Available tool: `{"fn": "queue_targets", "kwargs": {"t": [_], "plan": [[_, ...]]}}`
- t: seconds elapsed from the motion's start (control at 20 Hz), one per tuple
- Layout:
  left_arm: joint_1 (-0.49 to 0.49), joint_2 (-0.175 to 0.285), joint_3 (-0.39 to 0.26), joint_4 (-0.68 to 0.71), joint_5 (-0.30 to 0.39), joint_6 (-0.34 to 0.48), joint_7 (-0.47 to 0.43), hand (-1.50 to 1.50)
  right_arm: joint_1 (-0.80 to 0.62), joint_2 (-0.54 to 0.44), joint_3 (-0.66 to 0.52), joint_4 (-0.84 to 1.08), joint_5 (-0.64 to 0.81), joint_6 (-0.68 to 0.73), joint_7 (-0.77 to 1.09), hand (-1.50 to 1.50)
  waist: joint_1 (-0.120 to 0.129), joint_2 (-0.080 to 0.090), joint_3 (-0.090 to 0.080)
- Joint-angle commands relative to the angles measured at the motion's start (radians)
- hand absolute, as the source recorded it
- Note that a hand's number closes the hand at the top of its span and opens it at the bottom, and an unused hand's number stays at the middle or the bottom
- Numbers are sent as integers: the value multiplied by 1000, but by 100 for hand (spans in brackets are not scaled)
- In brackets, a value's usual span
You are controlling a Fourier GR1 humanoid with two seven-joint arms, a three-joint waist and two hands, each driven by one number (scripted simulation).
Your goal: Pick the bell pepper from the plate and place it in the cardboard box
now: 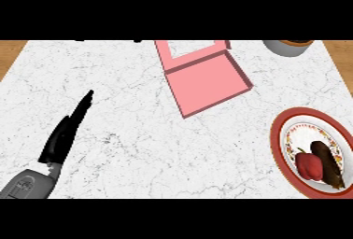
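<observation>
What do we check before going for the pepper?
1. Pepper on plate, uncovered: ok.
2. Room around pepper: dark brown item lies close on its right: not ok.
3. Box open, nothing seen inside: ok.
4. Left hand holds nothing, fingers straight, at lower left away from the plate: ok.
5. Right hand, on the plate's side: not in view, cannot tell.

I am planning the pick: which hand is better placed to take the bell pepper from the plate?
Probably the right, though it is not in view. The bell pepper lies on the plate at the right edge of the counter; the left hand, fingers straight, is far across at the lower left.
</observation>
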Motion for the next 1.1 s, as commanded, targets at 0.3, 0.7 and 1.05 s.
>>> {"fn": "queue_targets", "kwargs": {"t": [0.3, 0.7, 1.05], "plan": [[-21, -51, 10, 44, -39, -9, -2, 0, -463, -25, 109, -20, 192, 285, 573, -150, 13, -13, 4], [-4, -91, 76, 95, -65, -58, -15, 0, -730, 73, 158, 270, 280, 360, 542, -150, -18, -20, 6], [74, -95, 128, 12, -108, -89, -20, 0, -742, 74, 101, 265, 314, 445, 501, -150, -23, -23, 6]]}}
